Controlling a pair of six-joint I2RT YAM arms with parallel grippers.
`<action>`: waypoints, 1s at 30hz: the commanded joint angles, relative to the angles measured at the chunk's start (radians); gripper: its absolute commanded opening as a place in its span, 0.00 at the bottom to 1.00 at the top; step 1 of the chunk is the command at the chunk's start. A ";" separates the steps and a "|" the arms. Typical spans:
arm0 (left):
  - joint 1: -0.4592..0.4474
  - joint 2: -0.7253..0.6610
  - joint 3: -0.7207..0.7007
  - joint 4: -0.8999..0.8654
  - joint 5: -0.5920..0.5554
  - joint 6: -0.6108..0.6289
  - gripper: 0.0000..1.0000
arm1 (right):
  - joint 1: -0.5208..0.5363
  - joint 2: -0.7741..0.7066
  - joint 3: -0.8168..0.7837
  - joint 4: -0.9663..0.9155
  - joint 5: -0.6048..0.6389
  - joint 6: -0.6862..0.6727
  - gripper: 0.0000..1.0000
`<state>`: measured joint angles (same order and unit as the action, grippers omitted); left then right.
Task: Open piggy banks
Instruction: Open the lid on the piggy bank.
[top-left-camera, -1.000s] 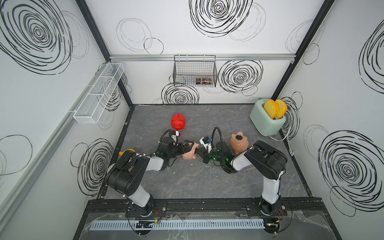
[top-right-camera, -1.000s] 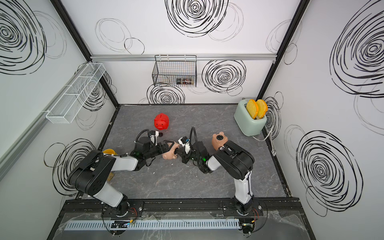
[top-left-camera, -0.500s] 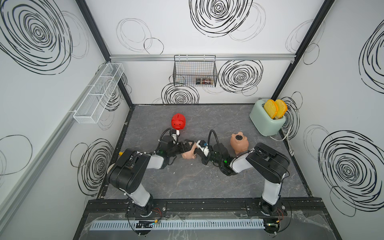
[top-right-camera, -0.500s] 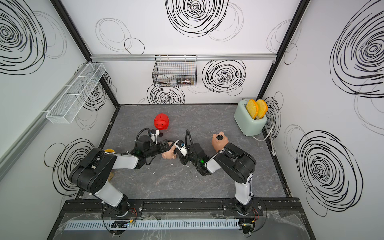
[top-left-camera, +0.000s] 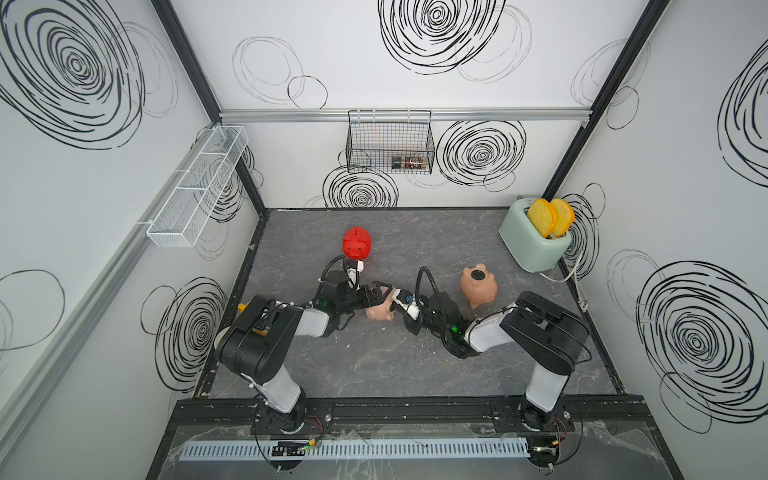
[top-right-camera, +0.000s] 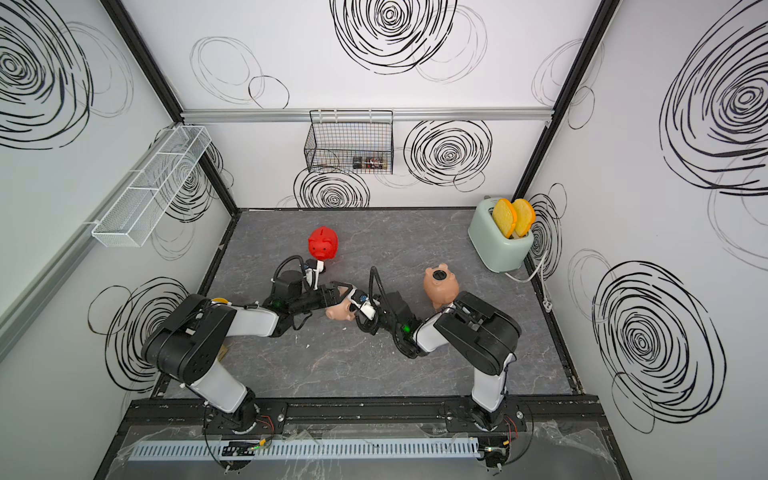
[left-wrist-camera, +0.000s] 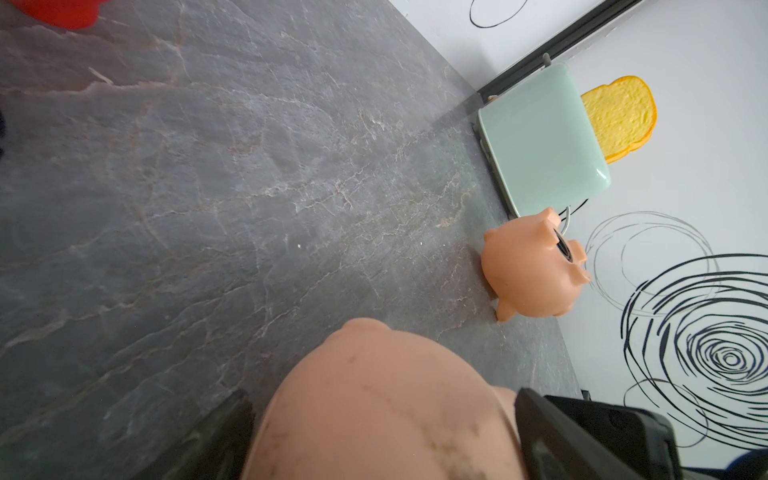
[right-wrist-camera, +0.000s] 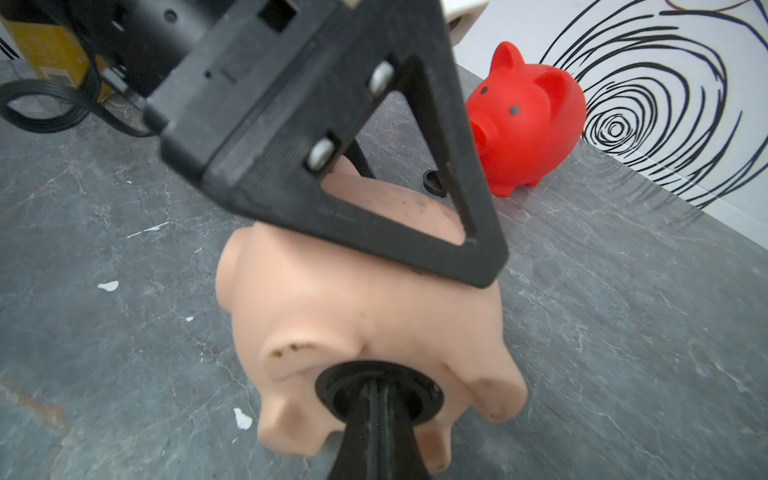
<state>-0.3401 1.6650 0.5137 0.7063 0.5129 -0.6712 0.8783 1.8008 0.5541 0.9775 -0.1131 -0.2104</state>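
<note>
Left pincer (left-wrist-camera: 386, 432) clasps the pale pink glossy plastic piggy bank (right-wrist-camera: 361, 307) on the grey desk (right-wrist-camera: 623, 332); right pincer (right-wrist-camera: 376, 399), closed, pokes into its round black plug (right-wrist-camera: 330, 384).

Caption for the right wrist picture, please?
Pale pink pig clasped by left gripper, shut right gripper reaching into its black plug.

Mid-desk (top-left-camera: 374, 374) is pretty jammed: left tool (left-wrist-camera: 384, 397) straddles the pink pig (right-wrist-camera: 332, 316), right tool (right-wrist-camera: 376, 395) pokes its belly. Red pig (top-left-camera: 356, 244) behind, tan pig (top-left-camera: 478, 286) and toaster (top-left-camera: 525, 245) off right. Front strip's bare.
</note>
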 joint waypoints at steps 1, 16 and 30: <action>-0.020 0.064 -0.037 -0.217 0.011 0.016 1.00 | 0.018 -0.020 -0.028 0.001 -0.037 -0.028 0.00; -0.019 0.065 -0.037 -0.218 0.012 0.019 1.00 | 0.019 -0.095 -0.106 0.054 -0.014 -0.006 0.00; -0.029 0.034 -0.044 -0.232 -0.012 0.022 1.00 | 0.022 -0.253 0.008 -0.545 -0.046 0.409 0.00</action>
<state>-0.3405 1.6630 0.5148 0.7021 0.5121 -0.6689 0.8951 1.5795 0.5236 0.6621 -0.1387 0.0486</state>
